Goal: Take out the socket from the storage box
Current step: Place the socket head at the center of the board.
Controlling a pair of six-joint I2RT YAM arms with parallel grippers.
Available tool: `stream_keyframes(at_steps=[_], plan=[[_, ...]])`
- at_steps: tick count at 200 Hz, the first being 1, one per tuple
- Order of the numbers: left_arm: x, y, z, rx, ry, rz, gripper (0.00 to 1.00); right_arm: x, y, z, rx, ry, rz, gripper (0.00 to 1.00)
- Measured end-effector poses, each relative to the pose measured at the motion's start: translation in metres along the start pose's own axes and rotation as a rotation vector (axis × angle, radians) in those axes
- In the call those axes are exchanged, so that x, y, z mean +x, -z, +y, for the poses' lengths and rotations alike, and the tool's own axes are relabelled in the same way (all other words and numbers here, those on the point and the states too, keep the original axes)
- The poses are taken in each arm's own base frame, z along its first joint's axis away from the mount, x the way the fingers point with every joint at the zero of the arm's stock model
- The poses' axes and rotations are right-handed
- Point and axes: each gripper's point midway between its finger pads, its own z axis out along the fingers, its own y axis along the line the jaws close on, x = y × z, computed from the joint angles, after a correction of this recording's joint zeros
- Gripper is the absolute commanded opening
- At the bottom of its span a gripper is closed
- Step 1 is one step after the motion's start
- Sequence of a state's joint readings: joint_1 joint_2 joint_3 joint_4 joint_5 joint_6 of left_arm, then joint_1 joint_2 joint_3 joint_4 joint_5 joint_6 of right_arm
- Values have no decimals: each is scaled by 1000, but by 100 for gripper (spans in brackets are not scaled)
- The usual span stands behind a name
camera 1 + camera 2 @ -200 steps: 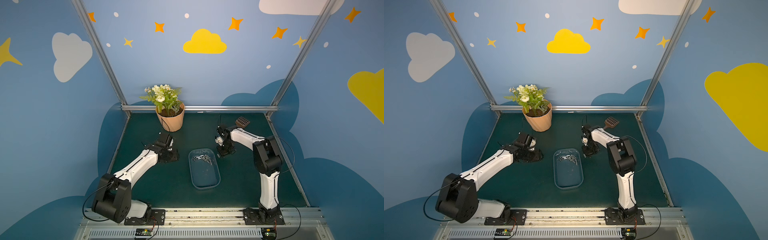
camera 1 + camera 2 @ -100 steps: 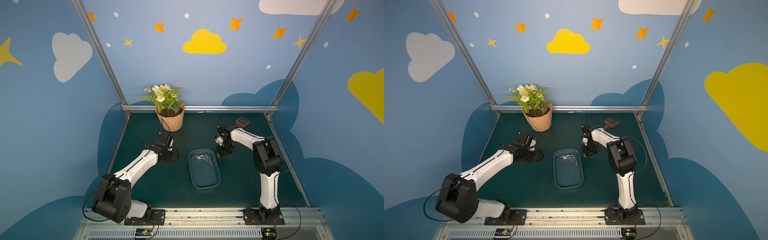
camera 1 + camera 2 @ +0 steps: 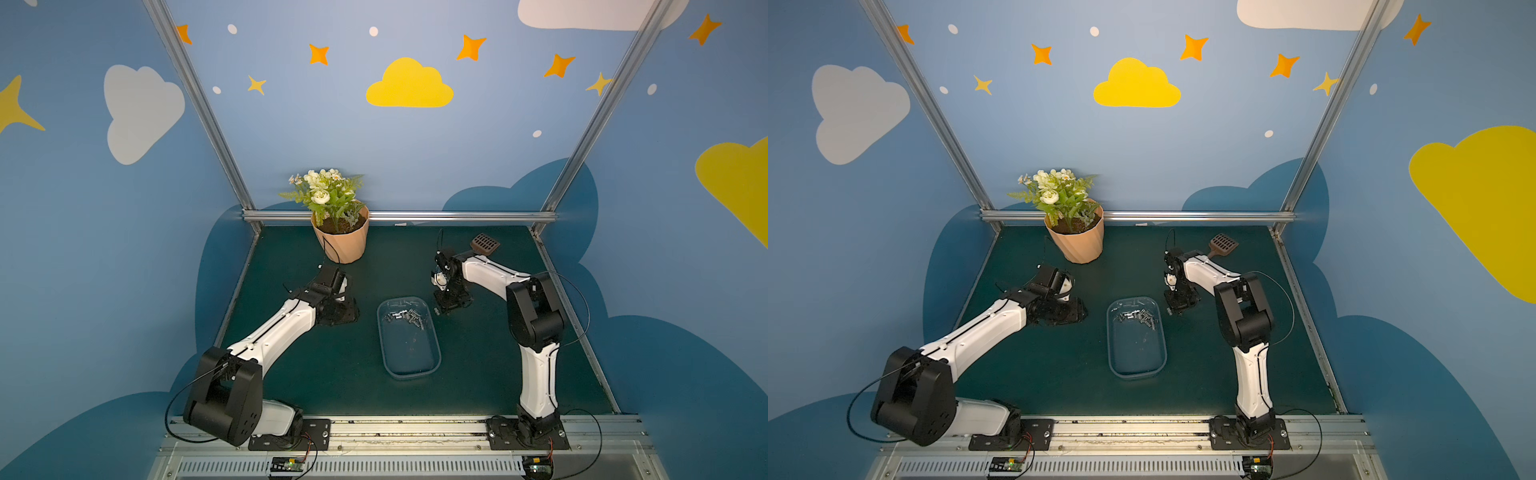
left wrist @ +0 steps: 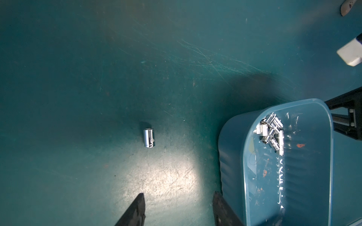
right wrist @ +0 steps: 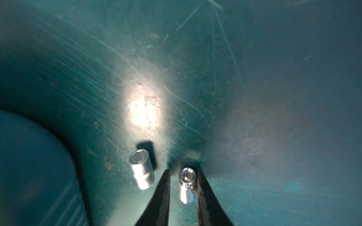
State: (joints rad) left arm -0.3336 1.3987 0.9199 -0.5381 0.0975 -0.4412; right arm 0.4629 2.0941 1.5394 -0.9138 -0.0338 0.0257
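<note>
1. The socket (image 5: 187,185) lies on the mat (image 5: 254,78), between the right gripper (image 5: 182,170)'s slightly parted jaws. It's outside the storage box (image 3: 409,353), beside another socket (image 5: 142,169).
2. Reckon it should open wider and lift straight up so nothing rolls.
3. The left gripper (image 4: 178,193) gapes empty.
4. Top views look unchanged from a second earlier.

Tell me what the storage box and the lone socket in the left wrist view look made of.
Storage box: probably plastic, bluish and semi-glossy; moulded ribs in its wall and soft glints suggest it.
Socket: likely steel with a chrome-like mirror finish, judging by sharp bright highlights; exact metal unclear.
</note>
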Motion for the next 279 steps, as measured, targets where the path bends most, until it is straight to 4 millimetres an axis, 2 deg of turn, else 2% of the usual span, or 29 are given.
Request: stream_keyframes(at_steps=[112, 166, 279], plan=[[0, 0, -1, 4, 0, 2, 56, -3, 3, -3, 6, -4, -12, 30], [0, 0, -1, 5, 0, 2, 57, -6, 14, -2, 2, -1, -41, 30], [1, 0, -3, 15, -1, 7, 57, -6, 15, -1, -6, -1, -42, 30]])
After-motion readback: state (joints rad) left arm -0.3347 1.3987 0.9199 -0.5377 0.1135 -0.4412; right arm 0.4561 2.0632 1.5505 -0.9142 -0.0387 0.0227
